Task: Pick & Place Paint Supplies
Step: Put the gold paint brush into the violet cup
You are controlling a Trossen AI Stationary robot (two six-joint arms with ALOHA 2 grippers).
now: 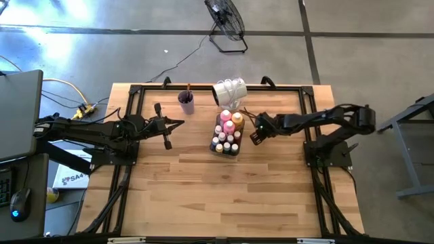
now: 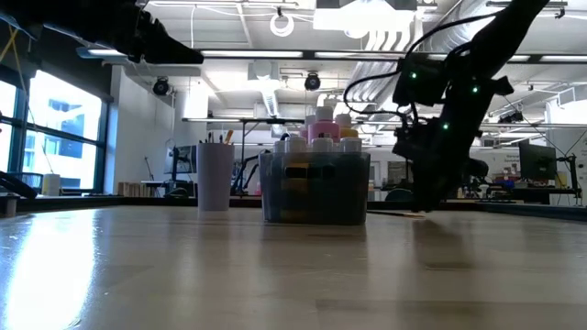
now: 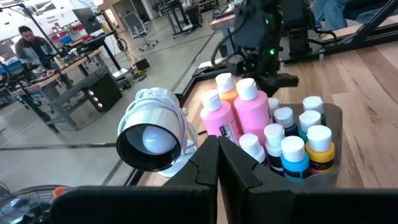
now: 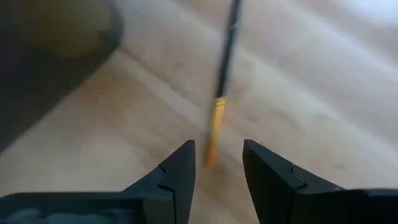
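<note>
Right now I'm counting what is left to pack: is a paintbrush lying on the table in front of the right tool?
Yes, the right wrist view shows a paintbrush lying on the wood just ahead of the open right tool.

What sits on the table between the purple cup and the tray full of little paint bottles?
Seen from above, only bare wood lies between the purple cup and the tray of paint bottles. The table-level view likewise shows an open gap between them.

Bottles (image 1: pixel 227 134) stood packed in a tray (image 1: pixel 218 149) at mid-table, cup (image 1: pixel 186 103) behind and left of it, lamp (image 1: pixel 229 91) behind it, right gripper (image 1: pixel 256 135) just right of tray, above a brush (image 4: pixel 219 93), left gripper (image 1: pixel 175 124) left of tray
</note>
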